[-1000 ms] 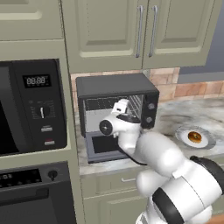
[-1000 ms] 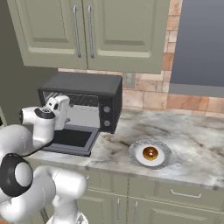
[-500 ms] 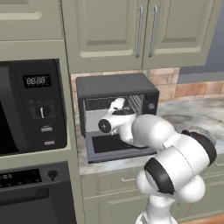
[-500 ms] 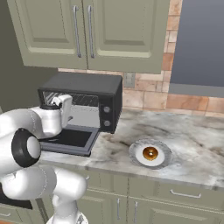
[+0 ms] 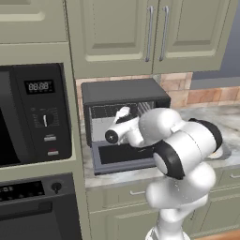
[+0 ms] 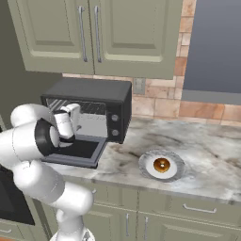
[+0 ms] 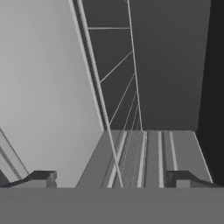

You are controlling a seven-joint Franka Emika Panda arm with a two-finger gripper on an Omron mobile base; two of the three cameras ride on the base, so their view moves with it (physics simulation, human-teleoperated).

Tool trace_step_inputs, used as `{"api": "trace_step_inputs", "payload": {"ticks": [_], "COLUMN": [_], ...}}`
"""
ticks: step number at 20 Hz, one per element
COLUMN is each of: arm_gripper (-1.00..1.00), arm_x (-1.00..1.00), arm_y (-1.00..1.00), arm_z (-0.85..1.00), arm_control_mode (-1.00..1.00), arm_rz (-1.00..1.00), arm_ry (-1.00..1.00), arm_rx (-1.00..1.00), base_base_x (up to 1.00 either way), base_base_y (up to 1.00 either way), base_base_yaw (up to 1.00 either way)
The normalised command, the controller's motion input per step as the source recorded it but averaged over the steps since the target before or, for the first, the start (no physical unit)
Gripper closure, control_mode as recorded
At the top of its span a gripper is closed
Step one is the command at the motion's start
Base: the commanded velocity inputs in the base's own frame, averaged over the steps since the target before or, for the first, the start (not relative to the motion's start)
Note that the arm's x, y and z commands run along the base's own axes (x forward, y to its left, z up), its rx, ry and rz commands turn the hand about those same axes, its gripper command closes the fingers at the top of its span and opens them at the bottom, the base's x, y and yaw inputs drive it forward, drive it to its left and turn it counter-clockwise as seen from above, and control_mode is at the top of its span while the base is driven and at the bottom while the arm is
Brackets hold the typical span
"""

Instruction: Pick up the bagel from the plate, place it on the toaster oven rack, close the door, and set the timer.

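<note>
The jaws stand wide apart and empty, inside the dark boxy toaster oven [image 6: 89, 101], over its light grey wire rack [image 7: 127, 144]. On the marbled grey counter [image 6: 207, 160], the small brown bagel [image 6: 162, 165] sits on the white grey-rimmed plate [image 6: 175, 160], beneath sage-green wall cabinets [image 6: 108, 33].

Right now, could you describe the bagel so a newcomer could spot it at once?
On the marble counter, right of the open toaster oven, sits a round white plate with a grey ridged rim. The bagel is the small brown-orange ring at its centre, the only food there.
</note>
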Motion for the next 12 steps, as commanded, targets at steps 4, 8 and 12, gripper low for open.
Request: {"api": "trace_step_inputs", "payload": {"ticks": [4, 8, 12], "arm_gripper": [-1.0, -1.0, -1.0], "arm_x": [0.38, 0.4, 0.41], "arm_y": [0.08, 0.1, 0.11], "arm_z": [-0.09, -0.1, -0.12], "arm_control_mode": [-1.0, -1.0, -1.0], "arm_rz": [0.03, 0.02, 0.02], "arm_ry": [0.0, 0.0, 0.0], "arm_rx": [-0.01, -0.01, -0.01], "base_base_x": [0.0, 0.0, 0.0], "base_base_y": [0.0, 0.0, 0.0], "base_base_yaw": [0.0, 0.0, 0.0]}}
